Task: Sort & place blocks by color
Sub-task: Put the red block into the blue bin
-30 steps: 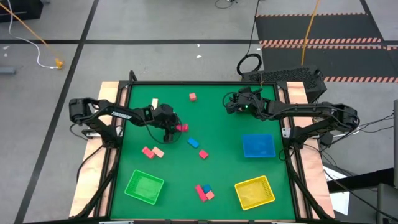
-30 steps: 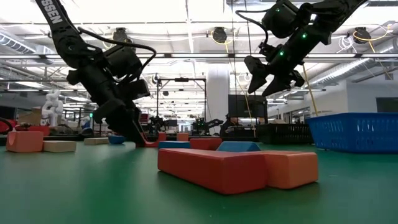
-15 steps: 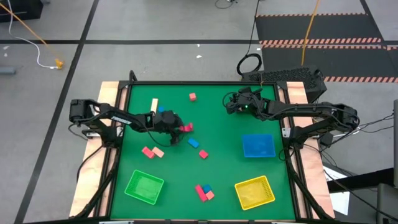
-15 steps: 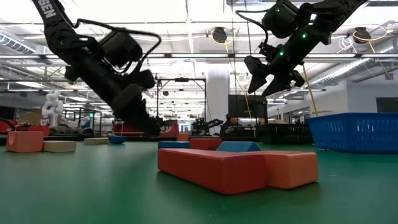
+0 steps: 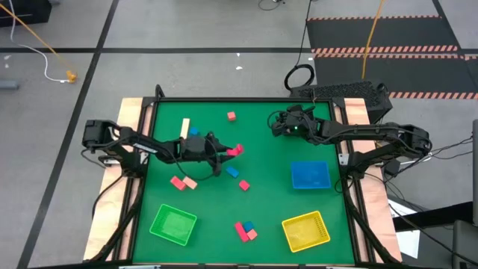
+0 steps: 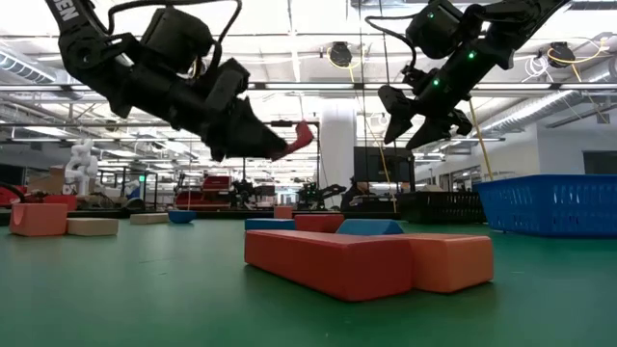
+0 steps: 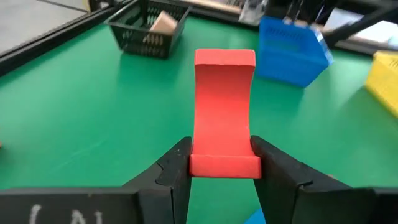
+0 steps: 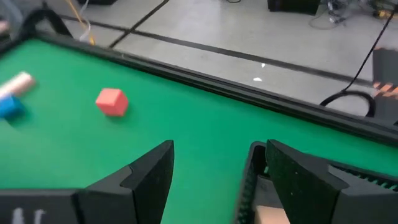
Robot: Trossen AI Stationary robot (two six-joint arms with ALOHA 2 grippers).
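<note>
Now lifted clear of the surface (image 5: pixel 269 202) with the red block (image 7: pixel 224 112) pinched in the left gripper (image 7: pixel 224 163), ready for a tray; right gripper (image 8: pixel 208 163) spread, waiting.

overhead, table-level, two close wrist views

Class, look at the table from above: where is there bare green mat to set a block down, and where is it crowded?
Bare mat lies between the green tray and the block cluster, and between the blue tray and the blue block. It is crowded mid-left, where the left gripper holds the red block above loose blocks.
</note>
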